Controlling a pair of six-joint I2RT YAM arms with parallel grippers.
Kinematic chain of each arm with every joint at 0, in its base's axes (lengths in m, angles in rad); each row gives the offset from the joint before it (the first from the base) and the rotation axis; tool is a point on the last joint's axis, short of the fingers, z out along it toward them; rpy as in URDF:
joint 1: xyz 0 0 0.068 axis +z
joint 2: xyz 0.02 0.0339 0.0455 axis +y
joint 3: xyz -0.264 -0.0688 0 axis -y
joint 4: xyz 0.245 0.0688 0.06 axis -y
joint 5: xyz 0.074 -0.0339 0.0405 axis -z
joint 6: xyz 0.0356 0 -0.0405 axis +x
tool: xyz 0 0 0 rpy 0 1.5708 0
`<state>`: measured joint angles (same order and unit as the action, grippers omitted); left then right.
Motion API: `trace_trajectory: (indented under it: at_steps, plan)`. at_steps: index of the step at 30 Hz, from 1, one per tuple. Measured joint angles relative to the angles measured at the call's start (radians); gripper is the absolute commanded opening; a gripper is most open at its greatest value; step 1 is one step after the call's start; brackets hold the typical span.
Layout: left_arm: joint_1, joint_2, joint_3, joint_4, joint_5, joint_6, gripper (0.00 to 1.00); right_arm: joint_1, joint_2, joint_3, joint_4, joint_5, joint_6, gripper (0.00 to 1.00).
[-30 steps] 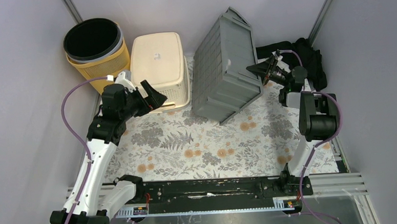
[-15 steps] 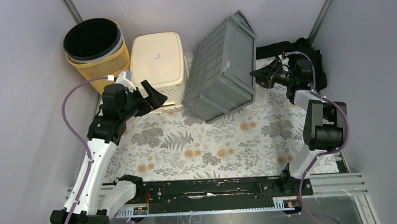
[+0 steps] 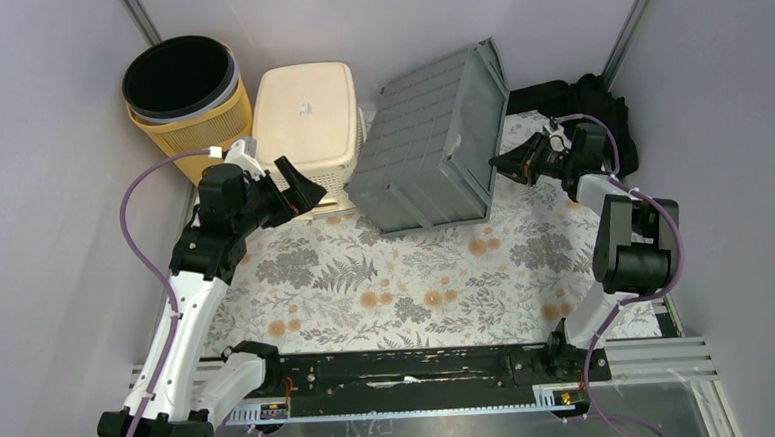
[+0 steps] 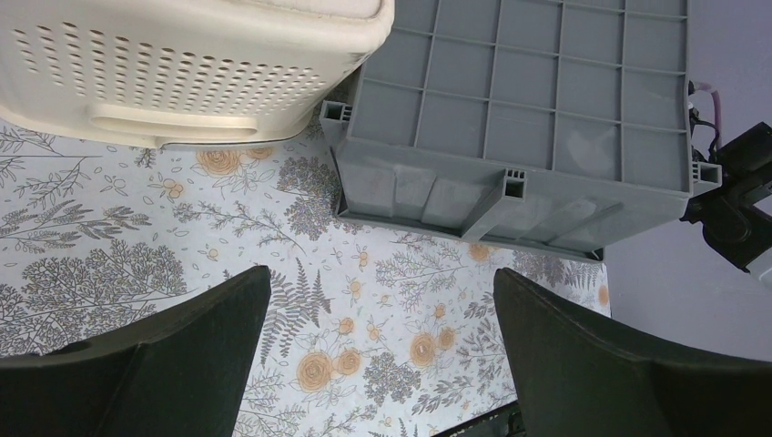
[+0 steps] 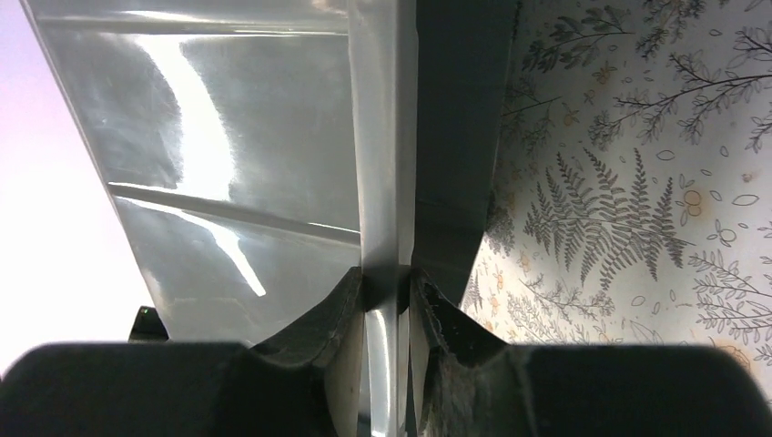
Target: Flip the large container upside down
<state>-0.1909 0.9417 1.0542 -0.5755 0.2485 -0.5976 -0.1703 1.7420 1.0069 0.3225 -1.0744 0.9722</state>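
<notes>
The large grey ribbed plastic crate (image 3: 430,151) sits tipped at the far middle, base turned up and leftward, its right rim pinched by the right gripper (image 3: 501,162), the nearer one, while the left gripper (image 3: 300,193) hangs spread wide, apart on its left.

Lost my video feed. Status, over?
Right pincer shut on grey crate rim. Left pincer open, touching nothing. Crate nearly inverted, tilted. Cream basket close beside it.

the large container (image 3: 425,151) has tipped further right; the right tool (image 3: 502,162) followed, pinching tighter on its rim.
</notes>
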Motion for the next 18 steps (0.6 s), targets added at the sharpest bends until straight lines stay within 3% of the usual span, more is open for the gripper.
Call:
trace_trajectory:
  at_steps: [11,18]
  plan:
    - [0.0,-0.003,0.0,0.0,0.0,0.0,1.0,-0.011,0.0,0.0,-0.136,0.073,-0.102,0.16]
    - [0.0,-0.003,0.0,0.0,0.007,0.0,1.0,-0.087,0.0,0.042,-0.265,0.158,-0.194,0.16]
